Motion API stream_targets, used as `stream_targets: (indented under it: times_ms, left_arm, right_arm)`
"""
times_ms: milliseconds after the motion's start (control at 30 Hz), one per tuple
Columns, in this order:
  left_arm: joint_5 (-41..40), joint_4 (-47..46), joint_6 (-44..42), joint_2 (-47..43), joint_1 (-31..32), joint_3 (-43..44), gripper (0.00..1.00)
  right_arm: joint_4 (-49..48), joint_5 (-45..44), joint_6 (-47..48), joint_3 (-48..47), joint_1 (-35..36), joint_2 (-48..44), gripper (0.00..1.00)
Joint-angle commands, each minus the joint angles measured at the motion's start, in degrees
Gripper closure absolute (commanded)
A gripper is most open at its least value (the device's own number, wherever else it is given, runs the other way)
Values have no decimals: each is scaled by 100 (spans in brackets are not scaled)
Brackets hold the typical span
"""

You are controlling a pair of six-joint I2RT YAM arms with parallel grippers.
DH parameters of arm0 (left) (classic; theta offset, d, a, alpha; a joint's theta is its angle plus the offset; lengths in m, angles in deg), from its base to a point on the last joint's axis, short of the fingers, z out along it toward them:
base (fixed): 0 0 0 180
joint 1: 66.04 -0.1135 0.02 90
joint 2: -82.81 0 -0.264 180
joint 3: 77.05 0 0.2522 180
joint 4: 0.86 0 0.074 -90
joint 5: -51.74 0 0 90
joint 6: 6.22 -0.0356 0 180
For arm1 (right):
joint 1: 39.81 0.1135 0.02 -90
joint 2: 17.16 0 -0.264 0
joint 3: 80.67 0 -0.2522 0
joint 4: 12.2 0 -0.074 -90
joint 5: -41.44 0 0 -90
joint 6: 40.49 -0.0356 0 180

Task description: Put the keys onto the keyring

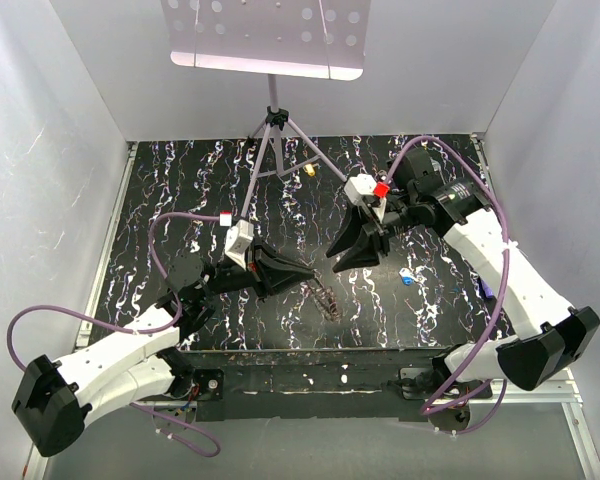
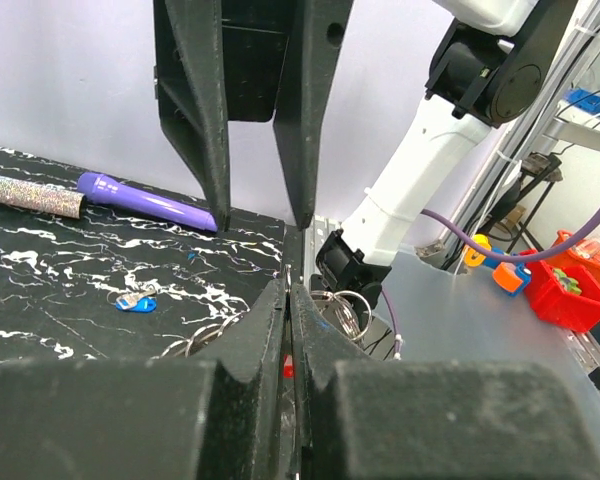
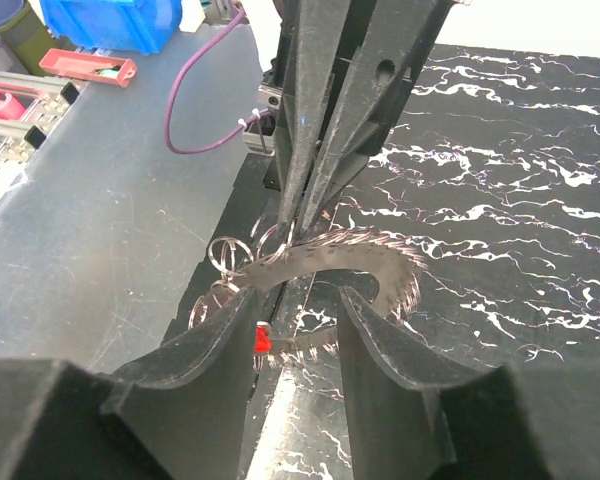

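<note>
My left end effector (image 3: 298, 222) is pinched fully shut on one end of the keyring (image 3: 352, 262), I judge to steady the jagged loop for threading. My right end effector (image 3: 295, 300) stands half open and empty, short of the loop, with a red key (image 3: 262, 341) at its 7 o'clock. From above, a blue key (image 1: 407, 279) lies loose on the worktop (image 3: 520, 200) at its 4 o'clock. No writing is legible.

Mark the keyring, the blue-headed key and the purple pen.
keyring (image 3: 352, 260): right wrist view, its flat grey arc.
blue-headed key (image 2: 139, 303): left wrist view, its blue head.
purple pen (image 2: 150, 204): left wrist view, mid-barrel.
</note>
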Motion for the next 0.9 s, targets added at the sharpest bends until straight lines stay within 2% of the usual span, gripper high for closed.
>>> stream_targets:
  times_ms: [0, 133, 200, 633, 867]
  left_arm:
    - [-93, -389, 117, 41, 18, 120, 100]
    - [-102, -450, 143, 120, 18, 129, 100]
    - [-146, -442, 135, 120, 18, 146, 100]
    - [-348, -389, 108, 67, 18, 102, 100]
    - [-392, -450, 152, 76, 18, 76, 100]
  right_arm:
    - [-688, -33, -688, 53, 86, 31, 58]
    - [-750, -51, -821, 44, 217, 75, 72]
    - [-742, -68, -821, 79, 305, 75, 75]
    - [-926, -165, -970, 281, 385, 101, 75]
    - [-970, -147, -1040, 281, 411, 110, 79]
